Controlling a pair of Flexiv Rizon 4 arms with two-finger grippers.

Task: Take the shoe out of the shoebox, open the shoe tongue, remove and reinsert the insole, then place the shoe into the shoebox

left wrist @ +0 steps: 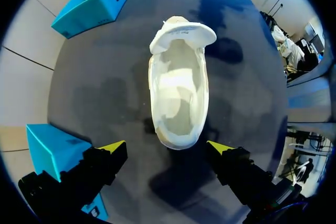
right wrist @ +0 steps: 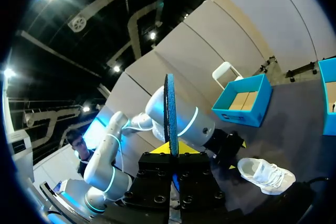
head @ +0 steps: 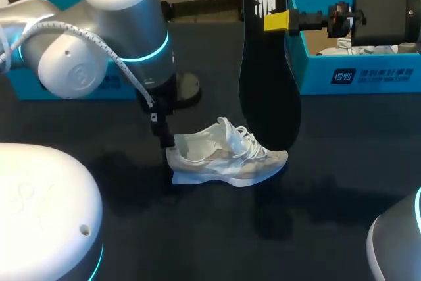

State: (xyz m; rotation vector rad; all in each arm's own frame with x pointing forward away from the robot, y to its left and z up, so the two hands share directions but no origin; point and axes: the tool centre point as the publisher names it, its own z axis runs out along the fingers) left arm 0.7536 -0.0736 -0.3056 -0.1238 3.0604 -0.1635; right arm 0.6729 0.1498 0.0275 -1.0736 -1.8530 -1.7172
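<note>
A blue box (head: pixel 59 87) sits at the far left of the dark surface (head: pixel 197 228). The left gripper (left wrist: pixel 167 148) hangs spread open over the heel of the white shoe (head: pixel 227 156), grasping nothing. The right gripper (right wrist: pixel 171 149) pinches the black insole (head: pixel 266 77) upright, leaving the shoe's laces in view. The shoebox (head: pixel 355 70) at far right holds another white shoe.

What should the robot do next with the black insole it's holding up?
Probably lower the insole, bottom end first, into the white shoe. The right fingers pinch it upright just above the shoe, whose inside looks empty, and the left fingers stand open by the heel.
</note>
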